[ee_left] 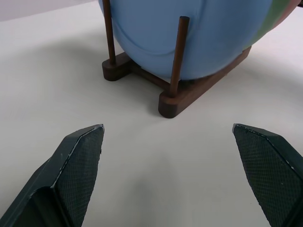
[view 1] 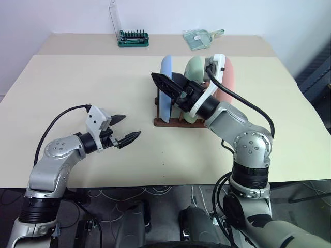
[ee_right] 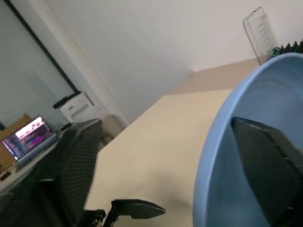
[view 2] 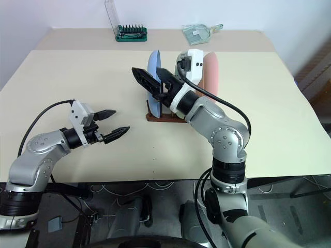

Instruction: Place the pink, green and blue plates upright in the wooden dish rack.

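Blue plate (view 1: 165, 88) – smooth, round, upright between dark wooden rack (view 1: 173, 122) pegs, both claws released

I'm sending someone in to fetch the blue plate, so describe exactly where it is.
On the beige table, find the small dark wooden dish rack near the middle. Three plates stand upright in it; the blue plate is the leftmost, beside the green plate and pink plate.

Even, bright overhead light falls on the counter (view 1: 77, 88), and shadows are soft. The blue plate (ee_right: 246, 156) is blurred close up in the right wrist view.
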